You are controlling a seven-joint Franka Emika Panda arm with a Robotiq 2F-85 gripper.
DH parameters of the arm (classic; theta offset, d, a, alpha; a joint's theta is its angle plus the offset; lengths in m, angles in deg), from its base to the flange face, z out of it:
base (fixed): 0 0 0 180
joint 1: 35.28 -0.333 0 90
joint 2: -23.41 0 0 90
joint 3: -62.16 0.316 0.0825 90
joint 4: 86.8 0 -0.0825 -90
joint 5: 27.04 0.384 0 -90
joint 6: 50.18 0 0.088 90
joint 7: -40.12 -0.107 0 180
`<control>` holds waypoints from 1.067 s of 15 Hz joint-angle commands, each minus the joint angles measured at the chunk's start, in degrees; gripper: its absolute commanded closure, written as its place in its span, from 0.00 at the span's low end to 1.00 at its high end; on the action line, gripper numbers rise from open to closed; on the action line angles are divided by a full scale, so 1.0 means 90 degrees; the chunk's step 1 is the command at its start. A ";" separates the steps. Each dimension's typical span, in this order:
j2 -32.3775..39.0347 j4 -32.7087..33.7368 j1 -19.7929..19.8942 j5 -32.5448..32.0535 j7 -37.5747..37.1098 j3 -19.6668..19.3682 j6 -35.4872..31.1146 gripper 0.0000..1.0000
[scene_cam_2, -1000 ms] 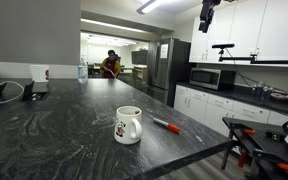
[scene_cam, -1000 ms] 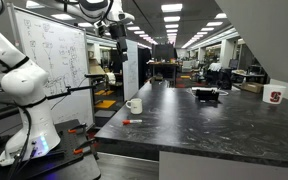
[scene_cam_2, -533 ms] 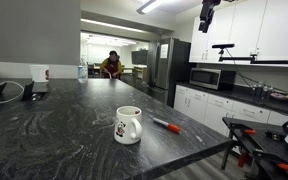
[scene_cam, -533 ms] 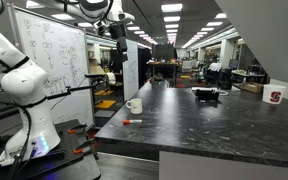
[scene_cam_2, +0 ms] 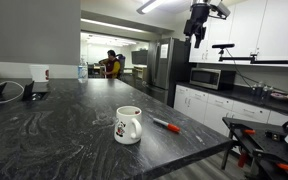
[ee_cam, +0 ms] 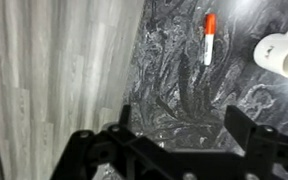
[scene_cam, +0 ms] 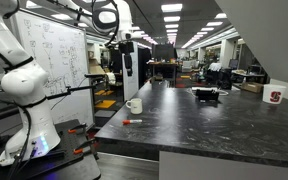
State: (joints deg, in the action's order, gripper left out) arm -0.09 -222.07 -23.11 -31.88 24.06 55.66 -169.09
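Observation:
My gripper [ee_cam: 181, 125] hangs open and empty, high in the air over the edge of the dark marbled counter [ee_cam: 179, 70]. Far below it, in the wrist view, lie a red-and-white marker [ee_cam: 210, 38] and a white mug [ee_cam: 284, 55] at the right edge. In both exterior views the gripper [scene_cam: 127, 48] [scene_cam_2: 195, 38] sits well above the mug [scene_cam: 133, 105] [scene_cam_2: 128, 125] and the marker [scene_cam: 132, 121] [scene_cam_2: 166, 125], touching nothing. The mug stands upright near the counter's corner, with the marker lying flat beside it.
A black box-like object [scene_cam: 206, 95] [scene_cam_2: 4, 92] and a white cup with a red logo [scene_cam: 274, 97] [scene_cam_2: 40, 73] stand farther along the counter. A whiteboard [scene_cam: 49, 50] is behind the arm. A microwave [scene_cam_2: 212, 77] sits on the side cabinets; a person [scene_cam_2: 111, 65] is far back.
The arm has swung, bringing the gripper lower and closer over the counter's edge. The jaws have stayed open. Mug and marker have not moved.

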 commanded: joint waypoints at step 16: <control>0.3183 -0.0699 -0.0542 -0.0889 -0.1729 0.0081 -0.2801 0.00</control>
State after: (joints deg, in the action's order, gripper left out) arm 26.16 -228.60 -26.24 -37.62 11.39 57.16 -191.74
